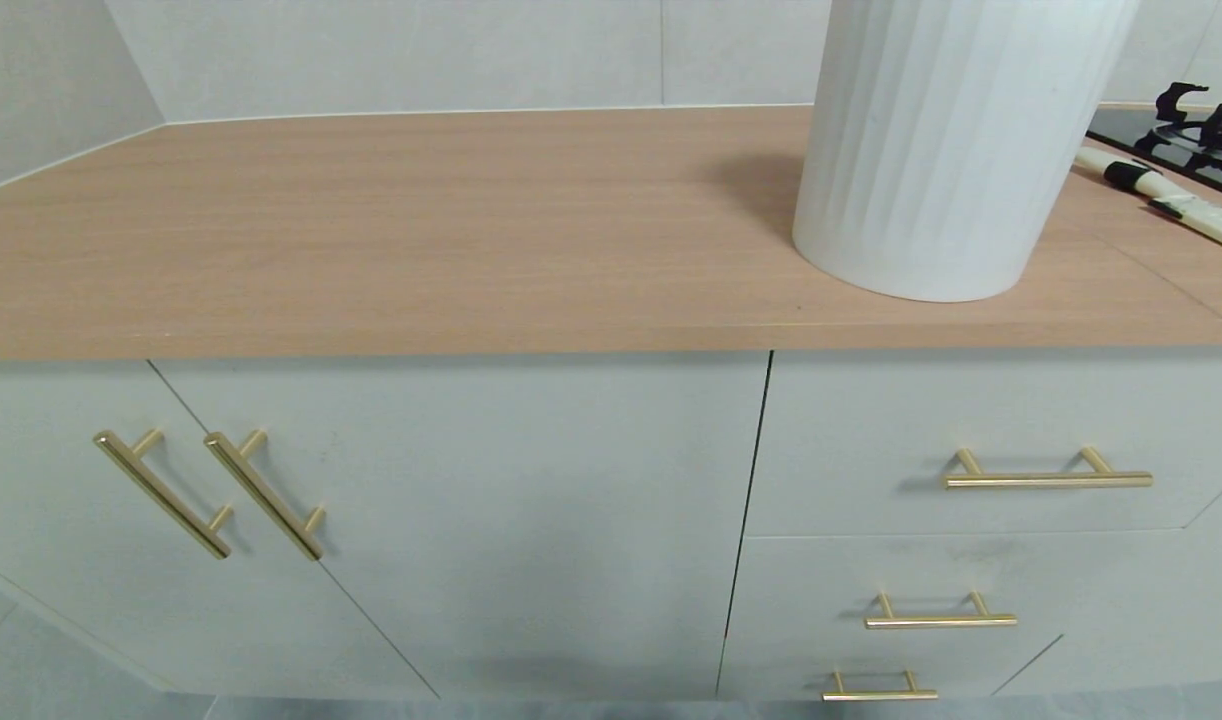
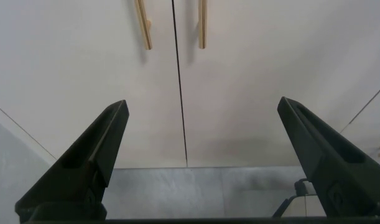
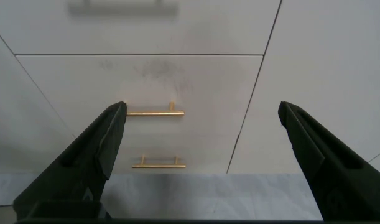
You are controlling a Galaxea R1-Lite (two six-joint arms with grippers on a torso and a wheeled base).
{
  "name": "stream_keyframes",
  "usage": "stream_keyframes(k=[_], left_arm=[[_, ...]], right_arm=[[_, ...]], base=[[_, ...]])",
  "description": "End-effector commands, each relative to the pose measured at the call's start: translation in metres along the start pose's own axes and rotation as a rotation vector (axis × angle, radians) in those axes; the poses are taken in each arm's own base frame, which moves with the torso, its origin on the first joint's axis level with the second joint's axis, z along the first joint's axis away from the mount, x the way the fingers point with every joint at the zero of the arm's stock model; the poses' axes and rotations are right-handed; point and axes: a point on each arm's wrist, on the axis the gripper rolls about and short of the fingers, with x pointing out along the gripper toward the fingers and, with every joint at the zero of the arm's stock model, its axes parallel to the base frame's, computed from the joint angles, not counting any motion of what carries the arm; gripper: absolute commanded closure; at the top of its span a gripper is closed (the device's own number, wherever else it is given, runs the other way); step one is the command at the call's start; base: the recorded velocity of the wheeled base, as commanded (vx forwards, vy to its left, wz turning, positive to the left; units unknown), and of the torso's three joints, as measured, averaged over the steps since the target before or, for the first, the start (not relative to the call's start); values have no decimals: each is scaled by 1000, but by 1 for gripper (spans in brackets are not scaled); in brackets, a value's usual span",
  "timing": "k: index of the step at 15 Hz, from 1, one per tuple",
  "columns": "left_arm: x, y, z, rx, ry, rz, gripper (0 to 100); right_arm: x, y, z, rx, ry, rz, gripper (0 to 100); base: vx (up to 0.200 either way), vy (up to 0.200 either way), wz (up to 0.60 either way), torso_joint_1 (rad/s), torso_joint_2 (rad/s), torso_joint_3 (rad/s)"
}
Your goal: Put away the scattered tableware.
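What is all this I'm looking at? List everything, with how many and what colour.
countertop: one, light wood, across the top of the cabinets
ribbed container: one, white, standing on the countertop toward the right
cooktop: one, black, at the countertop's far right
long utensils: seemingly two, cream with black bands, lying beside the cooktop; kind unclear
cabinet doors: two, pale grey, below the countertop on the left
drawers: three, pale grey, stacked on the right
handles: five, gold, two on the doors, three on the drawers
wall: pale tiles, behind the countertop
left pincer: one, dark, open, facing the doors
right pincer: one, dark, open, facing the drawers
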Motion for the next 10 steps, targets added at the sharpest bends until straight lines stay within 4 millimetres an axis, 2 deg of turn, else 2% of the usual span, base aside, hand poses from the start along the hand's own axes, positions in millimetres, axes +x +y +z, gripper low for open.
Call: stream_keyframes(k=[1, 2, 10], left_arm=[[0, 0, 0, 0, 0, 0, 0], [0, 0, 0, 0, 0, 0, 0], [0, 0, 0, -3, 0, 0, 0]], right_arm=[[0, 0, 0, 0, 2, 1, 0], [0, 0, 0, 0, 2, 1, 0], [0, 0, 0, 0, 2, 1, 0]], base=[[0, 0, 0, 0, 0, 0], [0, 0, 0, 0, 0, 0], [0, -200, 0, 3, 5, 2]])
